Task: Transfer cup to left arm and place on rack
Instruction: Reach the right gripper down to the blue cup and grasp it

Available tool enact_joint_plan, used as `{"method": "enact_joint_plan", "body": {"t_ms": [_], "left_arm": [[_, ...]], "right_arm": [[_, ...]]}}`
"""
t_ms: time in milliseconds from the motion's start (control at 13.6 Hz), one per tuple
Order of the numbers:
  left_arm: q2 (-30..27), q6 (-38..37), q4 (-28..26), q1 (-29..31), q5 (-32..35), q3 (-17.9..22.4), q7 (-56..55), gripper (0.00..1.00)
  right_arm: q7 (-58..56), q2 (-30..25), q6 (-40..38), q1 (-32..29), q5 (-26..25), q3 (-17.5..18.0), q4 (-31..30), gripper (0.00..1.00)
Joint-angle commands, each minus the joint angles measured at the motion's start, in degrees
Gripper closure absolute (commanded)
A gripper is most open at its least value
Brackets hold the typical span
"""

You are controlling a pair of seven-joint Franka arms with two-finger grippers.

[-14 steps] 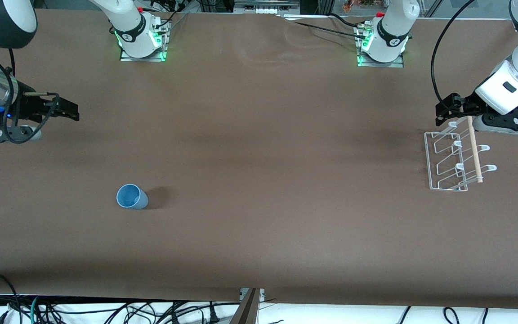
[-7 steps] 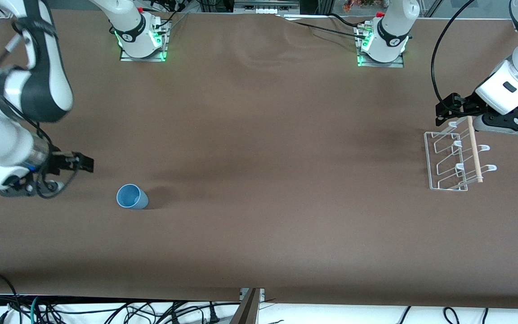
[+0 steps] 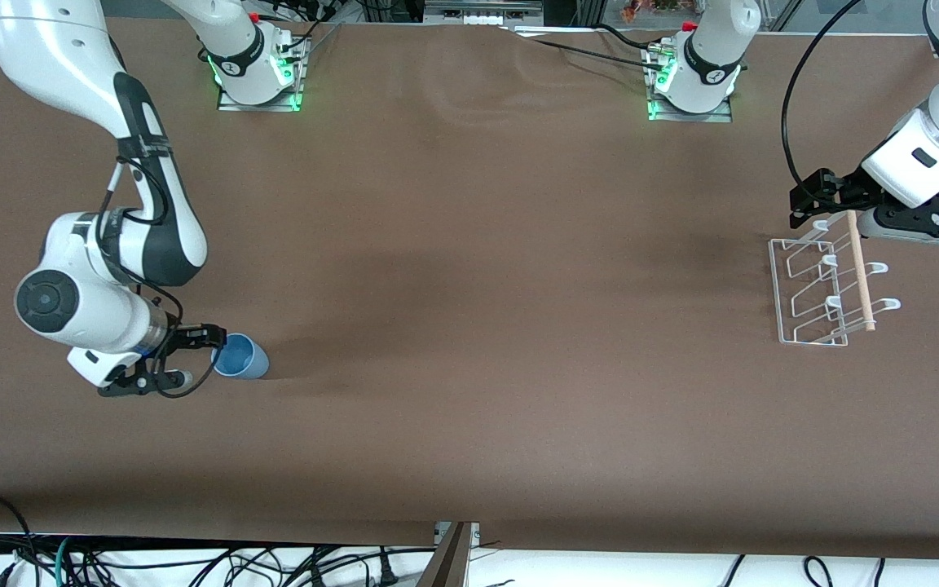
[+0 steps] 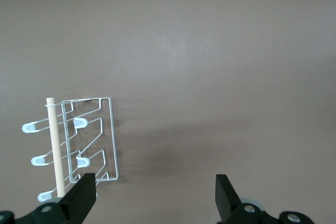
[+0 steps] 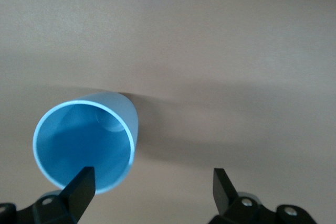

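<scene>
Since a second ago my right arm has swung in from the frame's edge down to the cup, while the left arm has not shifted

Lowest in the front view of all the task's things, the cup [image 3: 240, 358] sits on the brown surface [image 3: 478, 285] toward the right arm's end. I read it as standing upright with its mouth up. It looks light, thin-walled and smooth, so I expect it to skid or tip at a nudge and to flex if squeezed hard. With no handle and a taper, I would take it across the wall a little below the rim, pads on both sides, with modest force.

The right end effector [image 3: 202, 356] is just beside it, released with its jaws wide. The right wrist view shows the cup [image 5: 86, 148] off-centre, at one finger and not between the two, so I judge the arm needs a sideways correction before closing.

Higher in the frame, at the left arm's end, stands the rack [image 3: 812, 293] with its wooden dowel [image 3: 859, 269]. The left end effector [image 3: 816, 200] waits over the rack's farther edge, released and empty. Its wrist view looks down on the rack [image 4: 89, 135]
</scene>
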Motion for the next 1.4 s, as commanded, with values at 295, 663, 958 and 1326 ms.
{"method": "enact_joint_plan", "body": {"t_ms": [295, 663, 958, 1326], "left_arm": [[0.52, -0.12, 1.19, -0.24, -0.56, 0.05, -0.52, 0.0], [0.52, -0.21, 1.19, -0.24, -0.56, 0.05, -0.43, 0.0], [0.52, -0.21, 1.19, -0.24, -0.56, 0.05, -0.43, 0.0], [0.6, -0.21, 1.19, -0.24, -0.56, 0.13, 0.18, 0.0]], "right_arm": [[0.02, 3.79, 1.48, 0.71, 1.07, 0.04, 1.24, 0.24], [6.79, 5.54, 3.14, 1.33, 7.82, 0.13, 1.33, 1.0], [11.76, 5.19, 3.06, 2.55, 13.01, 0.13, 2.91, 1.0], [37.57, 5.02, 1.48, 6.77, 27.58, 5.47, 5.54, 1.0]]}}
